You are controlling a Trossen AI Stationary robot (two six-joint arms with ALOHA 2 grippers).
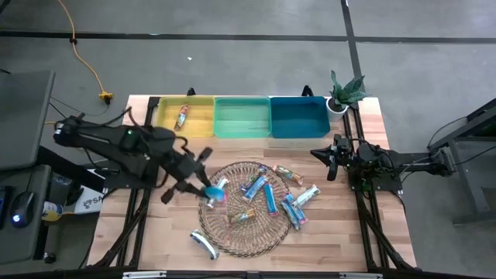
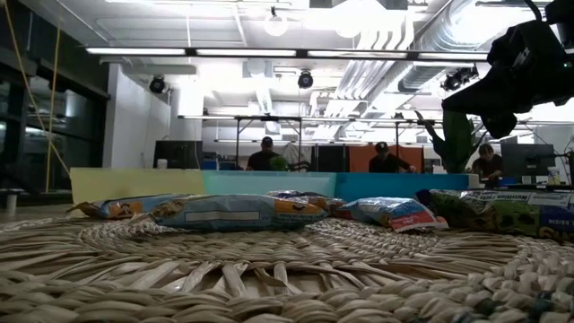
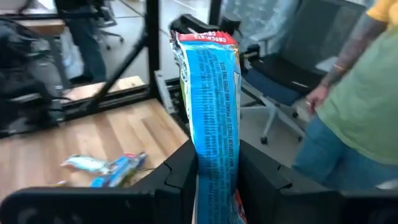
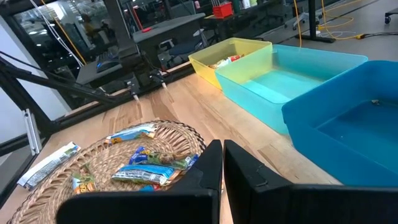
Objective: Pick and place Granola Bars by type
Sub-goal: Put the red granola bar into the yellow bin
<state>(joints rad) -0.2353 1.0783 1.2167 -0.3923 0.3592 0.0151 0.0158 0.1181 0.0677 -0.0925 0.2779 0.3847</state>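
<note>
My left gripper [image 1: 208, 191] hovers over the left rim of the round wicker mat [image 1: 232, 172], shut on a bright blue granola bar [image 3: 214, 106]. Several more bars, blue, silver-teal and orange-brown, lie flat on the mat [image 1: 267, 198]. One orange-brown bar [image 1: 182, 116] lies in the yellow bin [image 1: 203, 128], and a white bar [image 1: 205, 243] rests on the table beside the mat's near-left edge. My right gripper [image 1: 328, 160] waits shut at the table's right side, near the blue bin [image 1: 298, 128], touching nothing. My left gripper pinches the blue bar near one end [image 3: 214, 177], between its two fingers [image 3: 181, 174], which press on the bar's two long side edges. The fingers point roughly level toward the table's right. The bar sticks out past the fingertips along them, lifted clear of the mat.
Three bins stand in a row along the far edge: yellow, teal-green [image 1: 242, 128] and blue. A small potted plant [image 1: 345, 93] stands at the far right corner. A person in a green shirt [image 3: 354, 106] stands beyond the table's near side. Bare wood shows at the near corners.
</note>
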